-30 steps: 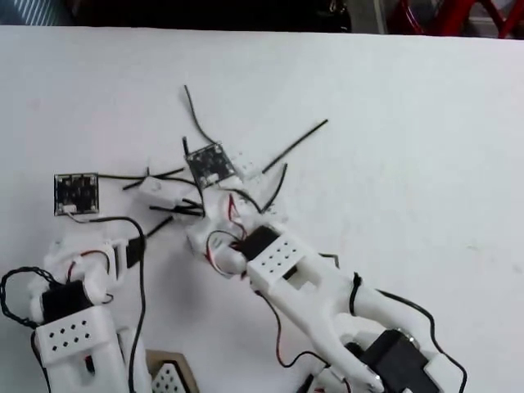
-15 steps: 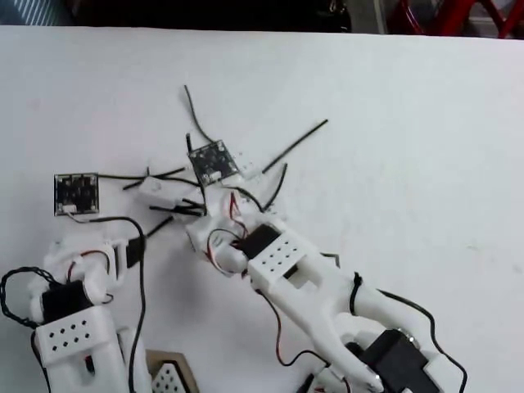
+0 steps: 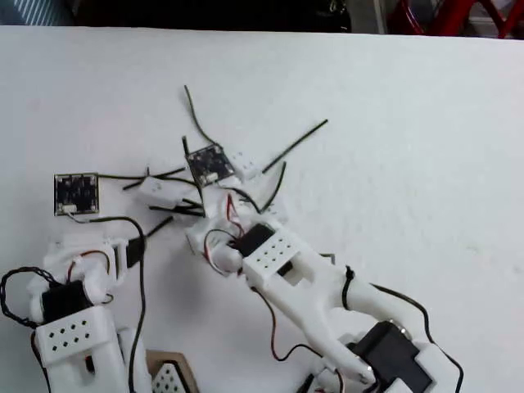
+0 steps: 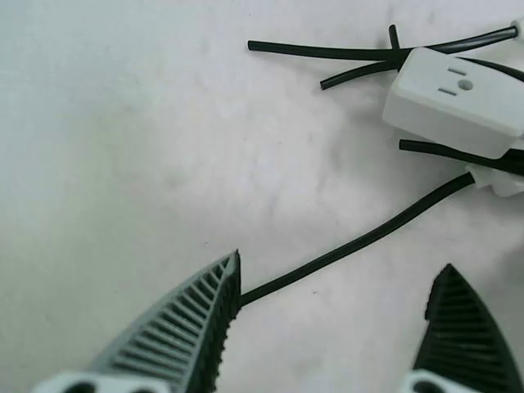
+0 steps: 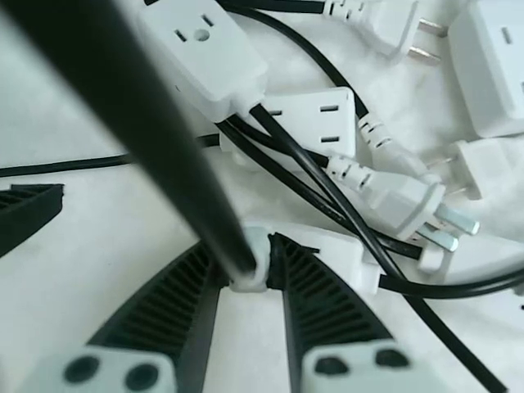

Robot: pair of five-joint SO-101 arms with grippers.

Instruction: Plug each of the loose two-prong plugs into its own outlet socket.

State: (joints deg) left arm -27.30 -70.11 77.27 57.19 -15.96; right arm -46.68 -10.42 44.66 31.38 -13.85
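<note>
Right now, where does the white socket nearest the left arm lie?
In the high view the white socket lies between the two black squares, ahead of the open left gripper, not touching it.

White table [image 3: 409, 123] bears tangled plugs [image 5: 401, 205], outlet sockets [image 4: 454, 94], black cords [image 4: 360, 241].

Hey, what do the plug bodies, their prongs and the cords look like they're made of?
Plug bodies: probably white moulded plastic, smooth, with a ribbed neck where the cord enters.
Prongs: bare metal, silvery and shiny.
Cords: black rubbery or vinyl sheath, matte, bending freely.

White plug [image 5: 327, 246] — black cord [image 4: 352, 246] (white table [image 3: 409, 123])
</note>
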